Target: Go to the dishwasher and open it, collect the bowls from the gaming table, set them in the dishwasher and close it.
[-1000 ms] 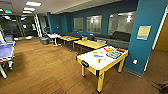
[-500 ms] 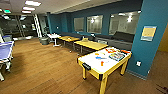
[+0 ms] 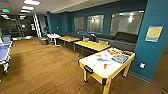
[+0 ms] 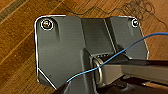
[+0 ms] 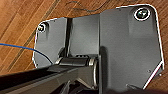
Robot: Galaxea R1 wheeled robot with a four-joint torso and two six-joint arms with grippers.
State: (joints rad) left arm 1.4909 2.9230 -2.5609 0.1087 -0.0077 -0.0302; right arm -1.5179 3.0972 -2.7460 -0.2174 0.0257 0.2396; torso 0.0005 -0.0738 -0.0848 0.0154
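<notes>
Yellow-framed gaming table (image 3: pixel 106 65) with a white top stands at about four o'clock in the head view.

Its broad table top carries small orange and blue bowls (image 3: pixel 100 59) near the middle, beside a patterned flat item toward the far end. A teal pillar (image 3: pixel 155 37) rises just behind it; wood-topped benches (image 3: pixel 91 45) lie beyond, at one o'clock. Whether either end effector is apart or together, I cannot tell.

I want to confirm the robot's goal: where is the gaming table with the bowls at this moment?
In the head view the gaming table stands at lower right on the wooden floor, beside the teal pillar, in front of the yellow wood-topped tables.
</notes>
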